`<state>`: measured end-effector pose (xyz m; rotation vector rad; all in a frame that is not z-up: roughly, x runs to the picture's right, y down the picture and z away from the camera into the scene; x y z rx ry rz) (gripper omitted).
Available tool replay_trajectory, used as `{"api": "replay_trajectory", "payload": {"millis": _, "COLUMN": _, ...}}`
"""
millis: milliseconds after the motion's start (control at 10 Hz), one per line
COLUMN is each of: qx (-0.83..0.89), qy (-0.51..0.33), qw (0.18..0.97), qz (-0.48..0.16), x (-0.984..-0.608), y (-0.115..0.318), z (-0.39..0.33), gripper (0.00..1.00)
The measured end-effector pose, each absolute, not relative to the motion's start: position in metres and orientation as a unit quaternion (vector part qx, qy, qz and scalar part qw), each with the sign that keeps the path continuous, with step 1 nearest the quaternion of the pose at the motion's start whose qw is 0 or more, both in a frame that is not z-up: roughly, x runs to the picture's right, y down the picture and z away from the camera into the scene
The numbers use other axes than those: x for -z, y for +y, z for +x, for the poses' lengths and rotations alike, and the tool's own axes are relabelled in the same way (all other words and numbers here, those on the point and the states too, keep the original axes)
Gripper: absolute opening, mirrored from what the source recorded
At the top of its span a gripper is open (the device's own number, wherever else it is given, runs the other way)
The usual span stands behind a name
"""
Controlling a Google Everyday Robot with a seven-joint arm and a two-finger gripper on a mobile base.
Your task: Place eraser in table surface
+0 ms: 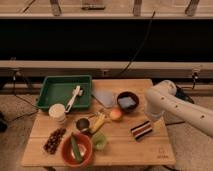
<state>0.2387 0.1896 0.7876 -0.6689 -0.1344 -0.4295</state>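
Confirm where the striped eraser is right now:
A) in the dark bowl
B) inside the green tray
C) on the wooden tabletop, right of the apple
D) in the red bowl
C. The eraser lies on the table surface, right of and nearer than the apple, outside every tray and bowl. The gripper sits just above its right end, under the white arm.

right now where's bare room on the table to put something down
Bare wood on the table surface: the front strip right of the red bowl, below the eraser, and the right corner. Centre-left is crowded around the banana and cups. The gripper sits beside the eraser.
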Motion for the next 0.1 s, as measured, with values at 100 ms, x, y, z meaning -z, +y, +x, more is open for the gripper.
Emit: {"api": "replay_trajectory", "payload": {"millis": 100, "qx": 0.209, "qy": -0.065, "qw": 0.92, "qz": -0.326, "x": -0.7874, "y": 0.1898, "z": 0.2394, "gripper": 0.8}}
